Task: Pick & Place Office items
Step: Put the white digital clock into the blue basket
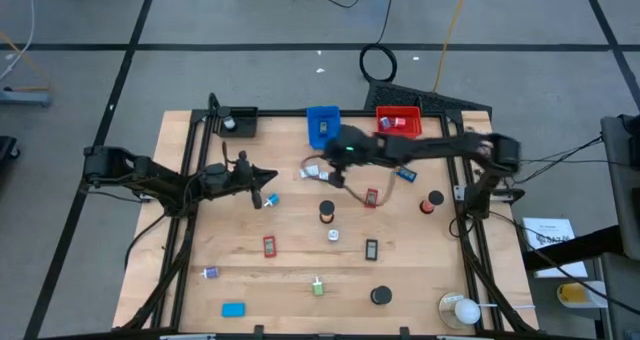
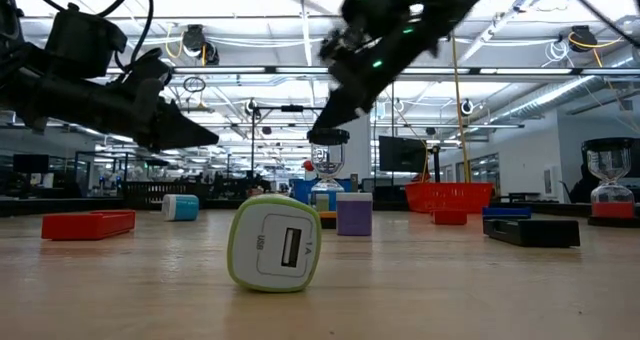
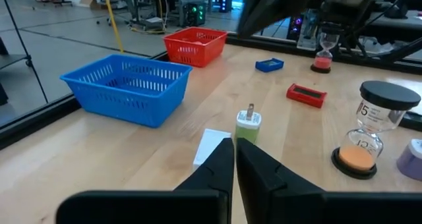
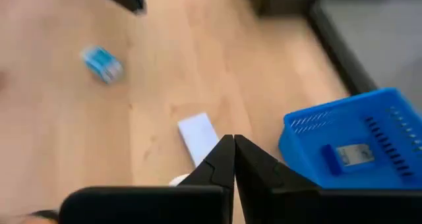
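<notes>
Both claws are clenched tight with nothing in them. The right claw [image 1: 318, 167] is stretched way across the surface [image 1: 250, 280], hanging in the air just in front of the blue bin [image 1: 322, 125], right above a flat white piece [image 4: 198, 137] lying on the wood. One small item [image 4: 347, 155] is already sitting inside that blue bin. The left claw [image 1: 268, 180] hovers over the left-middle part, with a little blue roll [image 1: 271, 200] just beside its tip.

The office items are scattered all over: a red block [image 1: 269, 246], a black-topped timer [image 1: 327, 212], a white disc [image 1: 333, 236], a dark block [image 1: 371, 249], a green-and-white charger [image 1: 318, 287], a light blue block [image 1: 233, 309], and a black disc [image 1: 380, 296] near the front edge. The red bin [image 1: 398, 120] sits just beside the blue one.

The right arm lies over the back-middle stretch, so the blue piece [image 1: 405, 174] and red piece [image 1: 372, 198] there are partly crowded by it and its cable. A roundish white object in a clear holder [image 1: 460, 310] sits at the front right corner, well apart from the rest.
</notes>
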You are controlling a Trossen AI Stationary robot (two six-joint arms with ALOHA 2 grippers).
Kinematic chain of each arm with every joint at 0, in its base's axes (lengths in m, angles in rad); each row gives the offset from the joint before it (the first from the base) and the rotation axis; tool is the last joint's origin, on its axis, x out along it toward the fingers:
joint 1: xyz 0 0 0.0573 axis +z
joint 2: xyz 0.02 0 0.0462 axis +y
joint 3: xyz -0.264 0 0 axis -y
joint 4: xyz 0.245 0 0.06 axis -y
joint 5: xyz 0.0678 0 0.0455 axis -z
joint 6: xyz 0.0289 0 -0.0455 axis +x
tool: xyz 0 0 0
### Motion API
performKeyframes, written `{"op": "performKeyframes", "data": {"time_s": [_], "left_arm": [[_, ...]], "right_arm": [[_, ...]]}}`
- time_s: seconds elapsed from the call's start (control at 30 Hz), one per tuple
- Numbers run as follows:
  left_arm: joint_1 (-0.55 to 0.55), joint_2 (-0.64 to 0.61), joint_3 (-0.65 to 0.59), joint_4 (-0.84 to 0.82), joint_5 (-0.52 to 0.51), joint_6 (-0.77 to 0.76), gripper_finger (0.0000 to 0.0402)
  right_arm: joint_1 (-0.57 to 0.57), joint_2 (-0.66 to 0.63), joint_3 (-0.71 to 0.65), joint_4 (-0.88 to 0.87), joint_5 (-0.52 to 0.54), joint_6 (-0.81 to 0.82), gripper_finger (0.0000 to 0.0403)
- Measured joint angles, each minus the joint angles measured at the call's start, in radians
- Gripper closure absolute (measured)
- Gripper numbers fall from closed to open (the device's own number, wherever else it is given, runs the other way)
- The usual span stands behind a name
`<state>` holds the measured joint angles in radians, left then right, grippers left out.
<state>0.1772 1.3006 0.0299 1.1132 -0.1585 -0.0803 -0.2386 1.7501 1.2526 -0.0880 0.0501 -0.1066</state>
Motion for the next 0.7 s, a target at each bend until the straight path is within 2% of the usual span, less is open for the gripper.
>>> {"op": "performKeyframes", "data": {"time_s": [0.13, 0.27, 0.53, 0.7], "left_arm": [[0.000, 0.000, 0.000, -0.005, 0.000, 0.005, 0.0383], [0.000, 0.000, 0.000, -0.013, 0.000, 0.007, 0.0397], [0.000, 0.000, 0.000, -0.012, -0.001, 0.006, 0.0373], [0.000, 0.000, 0.000, -0.011, -0.001, 0.006, 0.0372]], "right_arm": [[0.001, 0.159, 0.177, -0.157, 0.001, -0.032, 0.0373], [0.001, 0.249, 0.272, -0.233, -0.002, -0.065, 0.0318], [0.005, 0.294, 0.297, -0.217, 0.001, -0.100, 0.0190], [0.003, 0.295, 0.297, -0.203, -0.041, -0.088, 0.0141]]}}
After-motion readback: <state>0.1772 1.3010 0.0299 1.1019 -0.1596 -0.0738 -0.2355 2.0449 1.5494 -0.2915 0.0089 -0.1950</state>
